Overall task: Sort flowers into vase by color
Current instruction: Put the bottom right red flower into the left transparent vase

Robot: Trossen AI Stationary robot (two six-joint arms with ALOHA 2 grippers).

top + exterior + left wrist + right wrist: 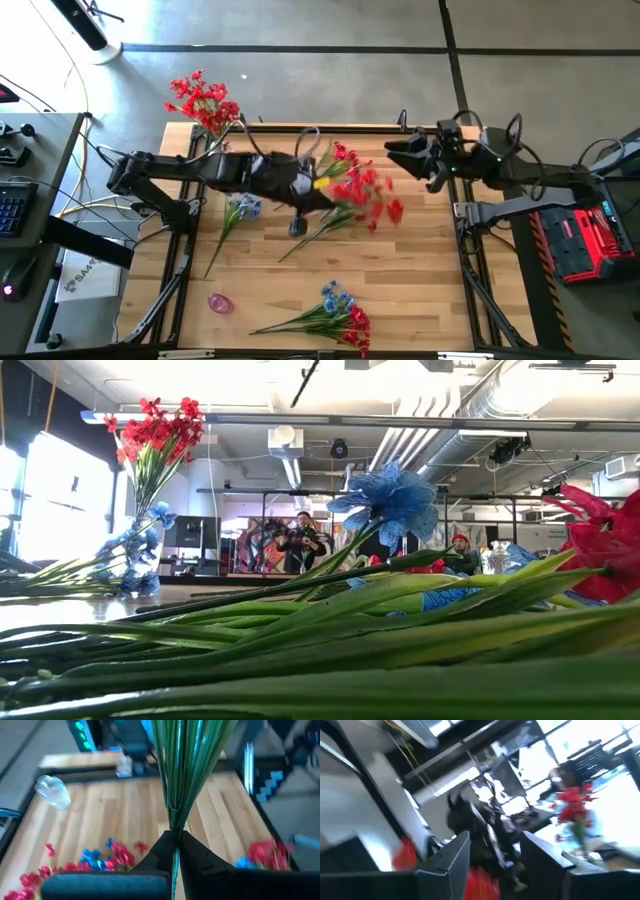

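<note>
We see the left pincer (174,854) near the centre of the wooden table (420,280), clamped shut on the green stems (182,780) of a red flower spray (362,190) whose blooms fan out toward 3 o'clock. The right pincer (492,855) hangs at about 2 o'clock over the table's far right edge, its fingers (451,857) parted and empty, apart from the spray. At 11 o'clock, on the far corner, a clear vase (222,130) holds a bunch of red flowers (203,98). A light blue spray (240,208) lies on the table just beside the left arm, toward 9 o'clock. At 6 o'clock a mixed heap of blue and red sprays (335,315) lies near the front edge, with a small pink object (220,302) at 7 o'clock.
</note>
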